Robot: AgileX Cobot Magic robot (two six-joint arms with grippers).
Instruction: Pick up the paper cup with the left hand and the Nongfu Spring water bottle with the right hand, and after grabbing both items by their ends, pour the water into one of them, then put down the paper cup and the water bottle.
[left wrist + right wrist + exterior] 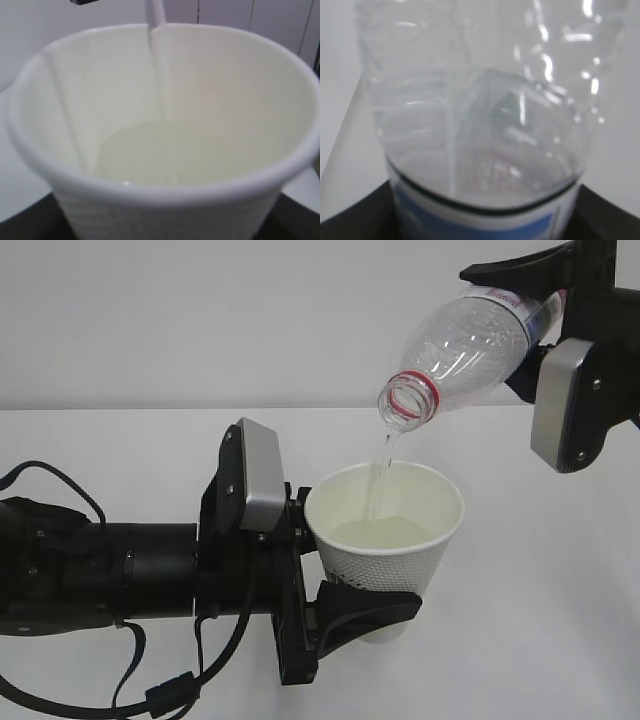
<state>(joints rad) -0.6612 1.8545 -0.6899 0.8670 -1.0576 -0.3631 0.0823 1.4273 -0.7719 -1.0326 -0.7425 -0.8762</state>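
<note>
White tabletop [540, 640] beneath: the paper cup [385, 530], upright in the left hand [350, 580]'s closed fingers, holds pale water [380, 532]. The right hand [545, 335] grips the Nongfu Spring water bottle [470, 340], tilted mouth-down and pouring a thin stream into it.

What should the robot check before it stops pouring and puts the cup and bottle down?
1. Left gripper holding the paper cup: ok.
2. Right gripper holding the water bottle: ok.
3. Water landing inside the cup: ok.
4. Cup not overfull: ok, the level sits well below the rim.
5. Cup upright: ok.
6. Water left in the bottle: cannot tell.
</note>
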